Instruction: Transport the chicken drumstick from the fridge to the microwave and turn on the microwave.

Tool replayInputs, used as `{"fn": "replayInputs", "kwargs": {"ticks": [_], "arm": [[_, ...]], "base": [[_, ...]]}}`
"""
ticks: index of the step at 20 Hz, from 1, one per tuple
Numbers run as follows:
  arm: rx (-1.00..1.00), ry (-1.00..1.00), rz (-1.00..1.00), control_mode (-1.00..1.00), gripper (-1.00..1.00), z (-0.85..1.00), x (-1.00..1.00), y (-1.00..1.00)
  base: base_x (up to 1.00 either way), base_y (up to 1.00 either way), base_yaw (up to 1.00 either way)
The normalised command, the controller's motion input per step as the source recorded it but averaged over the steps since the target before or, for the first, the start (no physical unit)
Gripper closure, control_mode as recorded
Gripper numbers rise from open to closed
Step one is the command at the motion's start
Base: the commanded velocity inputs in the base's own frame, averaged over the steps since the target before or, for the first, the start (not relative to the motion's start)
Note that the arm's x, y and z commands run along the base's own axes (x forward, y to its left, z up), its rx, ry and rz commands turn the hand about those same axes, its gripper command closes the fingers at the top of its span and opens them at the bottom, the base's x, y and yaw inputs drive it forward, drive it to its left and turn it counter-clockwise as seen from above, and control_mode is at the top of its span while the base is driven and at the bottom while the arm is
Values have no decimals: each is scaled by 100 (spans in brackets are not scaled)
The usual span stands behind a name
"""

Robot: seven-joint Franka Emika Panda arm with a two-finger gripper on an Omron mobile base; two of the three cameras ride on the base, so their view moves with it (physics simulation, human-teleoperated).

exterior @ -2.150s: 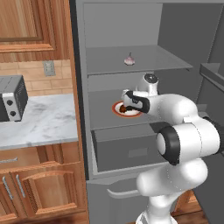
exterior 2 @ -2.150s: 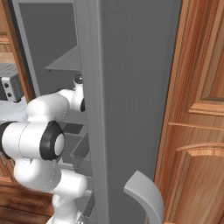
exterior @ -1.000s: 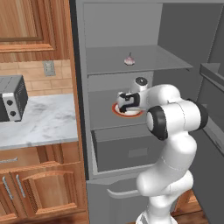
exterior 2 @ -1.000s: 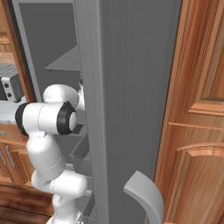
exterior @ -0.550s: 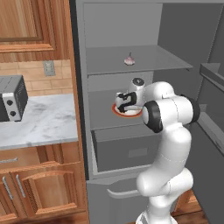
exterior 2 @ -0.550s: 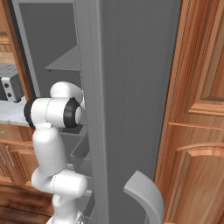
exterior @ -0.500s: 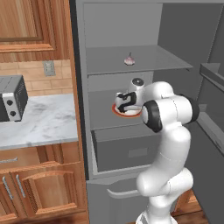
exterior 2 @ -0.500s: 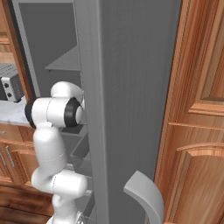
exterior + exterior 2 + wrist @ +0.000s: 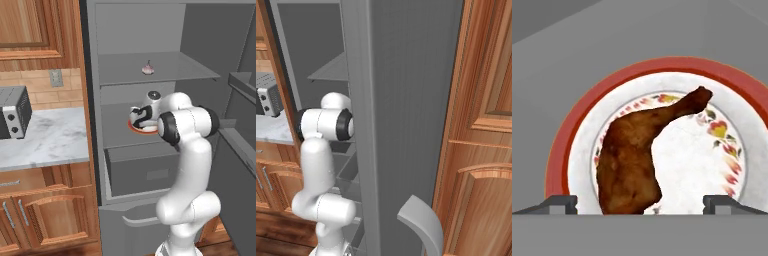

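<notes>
On the middle shelf of the fridge [image 9: 95, 100] I have the pincer [image 9: 135, 119] hanging over a red-rimmed plate [image 9: 567, 150], and its tips stand wide apart with nothing between them. The chicken drumstick [image 9: 637, 160] lies on that plate, thick end toward the hand camera and the thin bone end pointing up and away. I keep the fingers [image 9: 559, 204] spread so that they straddle the meaty part, one to each side, since that bulk should give the firmer hold. On the shelf above sits a small pale garlic bulb [image 9: 147, 68], well apart and not my concern. The table [image 9: 45, 142] to the left carries a small grey toaster oven [image 9: 12, 112], not the microwave I need.
</notes>
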Motion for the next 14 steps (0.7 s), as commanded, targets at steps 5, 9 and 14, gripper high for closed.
{"fn": "replayInputs", "kwargs": {"ticks": [5,9,14], "arm": [[0,2,-1,-100,-100,-21,30,5],[0,3,-2,-100,-100,-20,31,3],[0,3,-2,-100,-100,-18,30,1]], "base": [[0,0,0],[0,0,0],[0,0,0]]}}
